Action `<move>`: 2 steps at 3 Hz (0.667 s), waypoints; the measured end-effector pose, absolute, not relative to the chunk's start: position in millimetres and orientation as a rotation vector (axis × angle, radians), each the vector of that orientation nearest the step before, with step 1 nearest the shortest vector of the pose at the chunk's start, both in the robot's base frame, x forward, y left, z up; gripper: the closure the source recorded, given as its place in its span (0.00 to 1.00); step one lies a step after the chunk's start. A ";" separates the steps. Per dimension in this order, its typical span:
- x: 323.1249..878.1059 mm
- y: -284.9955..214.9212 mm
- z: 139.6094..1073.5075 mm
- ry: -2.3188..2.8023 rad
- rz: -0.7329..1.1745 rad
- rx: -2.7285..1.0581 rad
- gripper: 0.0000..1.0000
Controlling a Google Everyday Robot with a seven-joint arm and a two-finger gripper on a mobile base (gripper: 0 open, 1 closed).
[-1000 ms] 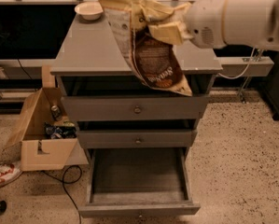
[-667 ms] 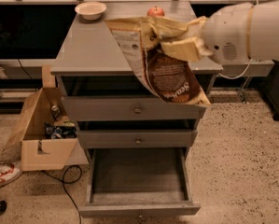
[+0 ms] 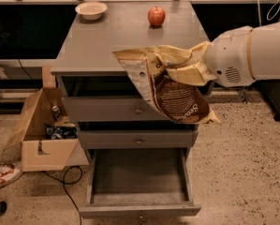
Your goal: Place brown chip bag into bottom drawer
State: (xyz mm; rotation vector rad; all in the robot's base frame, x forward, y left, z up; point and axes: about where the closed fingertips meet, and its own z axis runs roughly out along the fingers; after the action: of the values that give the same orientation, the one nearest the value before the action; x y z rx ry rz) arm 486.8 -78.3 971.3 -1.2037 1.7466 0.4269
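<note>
Gripper clamped on brown chip bag, mid-air before 2 closed upper drawers. Bag long axis diagonal: pale end upper-left, other end lower-right. Bottom drawer open below, apart from bag.

The brown chip bag is crinkled film with a dull sheen, dark brown in the middle and pale tan at its creased ends. The end effector, cream-coloured smooth plastic (matt rather than shiny), pinches the bag's upper end just off the counter's front right corner. The arm shell behind it looks like smooth white moulded plastic. The counter has a matt grey painted top, and the bottom drawer below its front edge shows the same matt grey wood. Near the back edge sit a glossy red apple and a pale, smooth bowl. Beside the left edge is a raw brown cardboard box on speckled floor.
</note>
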 end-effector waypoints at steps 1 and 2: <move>496.0 -81.2 949.8 1.800 0.348 -1.221 1.00; 517.2 -92.9 876.0 1.906 0.296 -1.238 1.00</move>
State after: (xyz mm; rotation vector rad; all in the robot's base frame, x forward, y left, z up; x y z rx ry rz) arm 517.2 -92.9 876.0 -1.2383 1.9063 0.2965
